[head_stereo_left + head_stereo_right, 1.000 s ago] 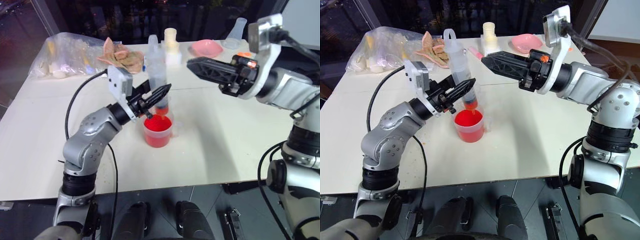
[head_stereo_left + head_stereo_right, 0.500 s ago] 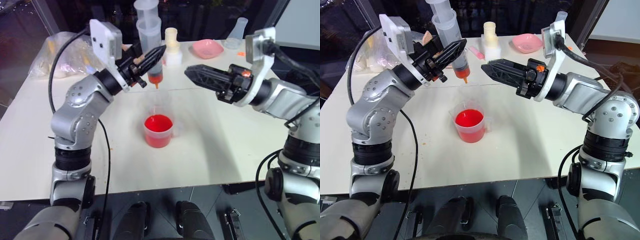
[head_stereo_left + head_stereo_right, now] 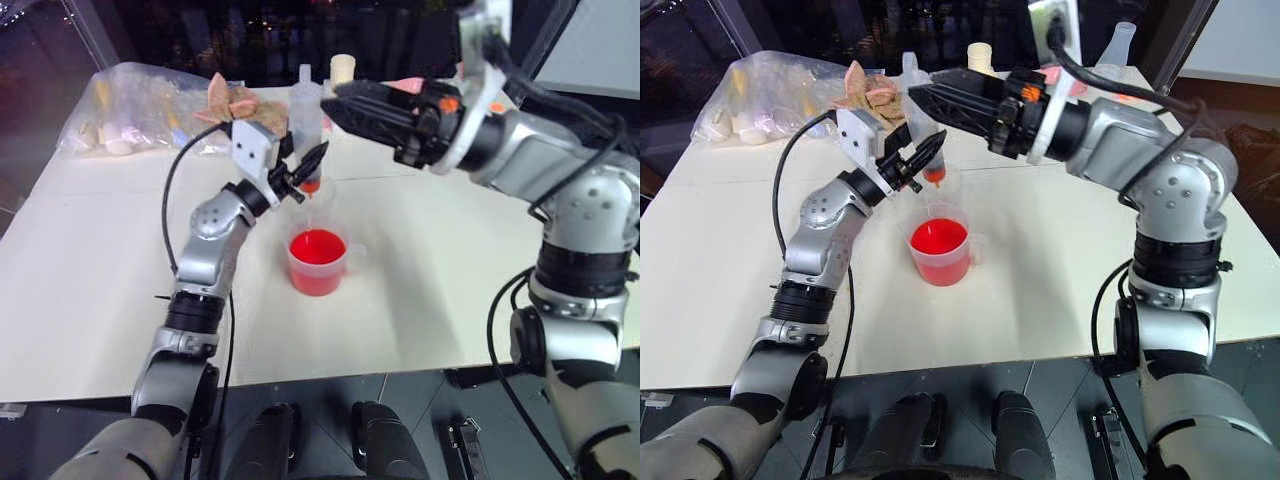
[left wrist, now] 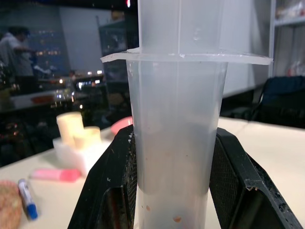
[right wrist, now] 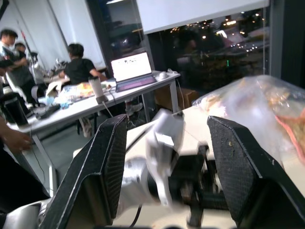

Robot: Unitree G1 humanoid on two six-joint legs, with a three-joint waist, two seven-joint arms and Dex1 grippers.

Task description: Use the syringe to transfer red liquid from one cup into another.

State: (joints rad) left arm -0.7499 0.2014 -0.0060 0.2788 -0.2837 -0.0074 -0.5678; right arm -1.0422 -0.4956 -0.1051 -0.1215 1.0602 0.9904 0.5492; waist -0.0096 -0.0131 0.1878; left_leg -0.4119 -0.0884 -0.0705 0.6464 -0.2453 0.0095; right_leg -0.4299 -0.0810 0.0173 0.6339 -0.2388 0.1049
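Observation:
My left gripper (image 3: 303, 172) is shut on the syringe (image 3: 305, 118), a clear barrel held upright between the two black fingers (image 4: 107, 191). Its orange tip (image 3: 933, 178) points down just behind the handled cup (image 3: 322, 265), which holds the red liquid (image 3: 318, 246). A faint clear cup (image 3: 950, 200) stands right behind that cup, under the tip; I cannot tell whether they touch. My right gripper (image 3: 338, 98) reaches in from the right, open, its fingertips close beside the syringe's plunger. Nothing lies between its fingers (image 5: 102, 171).
At the back of the white table (image 3: 450, 280) lie a clear plastic bag (image 3: 140, 110), a brown crumpled thing (image 3: 232, 102), a white block with cream cylinders (image 4: 78, 138), a blue pen (image 4: 26, 200) and a clear flask (image 3: 1121, 45). People sit at desks far behind.
The left gripper has come down and forward with the syringe from its raised position to just behind the red cup. The right gripper has swung left, next to the plunger.

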